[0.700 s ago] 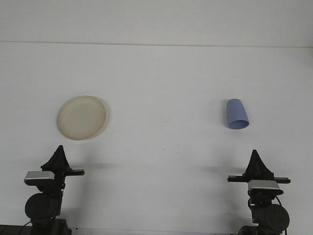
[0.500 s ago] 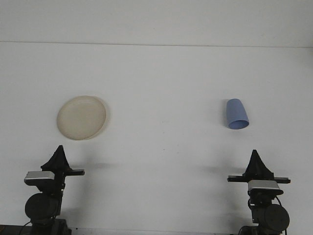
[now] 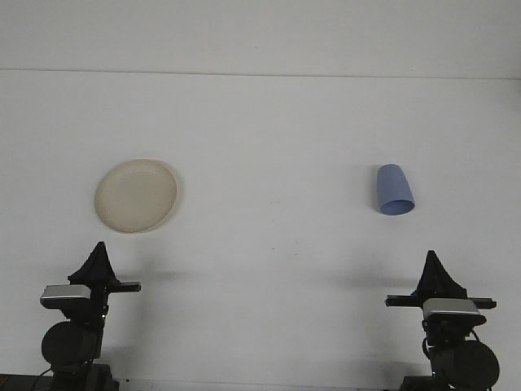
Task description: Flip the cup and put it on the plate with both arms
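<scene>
A white table (image 3: 269,147) filled the front view, bare except for two things. On the left side lay a cream-coloured round plate (image 3: 136,195), flat on the surface with nothing on it. Well apart from it, on the right side, a blue cup (image 3: 395,190) lay on the table with its wider rim toward the camera and its narrower closed end pointing away — whether it stood mouth down or lay tipped on its side could not be told from this angle.

Both arms sat low at the near edge. The left gripper (image 3: 98,252) rose to a dark pointed tip just below and to the left of the plate, not touching it; the two fingers met in a single point, so it appeared pressed together and held nothing. The right gripper (image 3: 432,262) showed the same dark peak near the lower right corner, below the cup and slightly to its right, well clear of it — its fingers likewise came to one tip, clenched on nothing. Each gripper cast a faint shadow on the table beside it. The cup was not on the plate.
</scene>
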Controlling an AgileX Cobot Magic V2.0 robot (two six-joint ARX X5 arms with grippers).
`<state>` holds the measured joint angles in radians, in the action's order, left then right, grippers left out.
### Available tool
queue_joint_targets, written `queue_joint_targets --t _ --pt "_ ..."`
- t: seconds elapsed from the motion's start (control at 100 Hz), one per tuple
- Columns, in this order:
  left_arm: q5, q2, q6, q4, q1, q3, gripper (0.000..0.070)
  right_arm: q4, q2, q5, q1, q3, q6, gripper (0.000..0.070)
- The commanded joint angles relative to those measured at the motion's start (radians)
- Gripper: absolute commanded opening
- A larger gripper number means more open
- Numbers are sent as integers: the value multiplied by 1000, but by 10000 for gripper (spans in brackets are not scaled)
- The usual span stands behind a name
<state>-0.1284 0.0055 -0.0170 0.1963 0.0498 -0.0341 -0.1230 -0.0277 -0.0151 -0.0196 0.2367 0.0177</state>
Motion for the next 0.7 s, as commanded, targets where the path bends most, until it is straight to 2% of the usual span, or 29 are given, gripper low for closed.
queue_joint_targets --t 0.0,0.41,0.69 --pt "-2 -1 2 14 -1 20 11 -44 -29 0 -1 58 -17 7" --pt "-2 -1 2 14 -1 20 11 -486 -488 -2 -1 544 13 7" --pt "-2 -1 2 14 -1 20 11 -585 -713 0 -1 686 0 7"
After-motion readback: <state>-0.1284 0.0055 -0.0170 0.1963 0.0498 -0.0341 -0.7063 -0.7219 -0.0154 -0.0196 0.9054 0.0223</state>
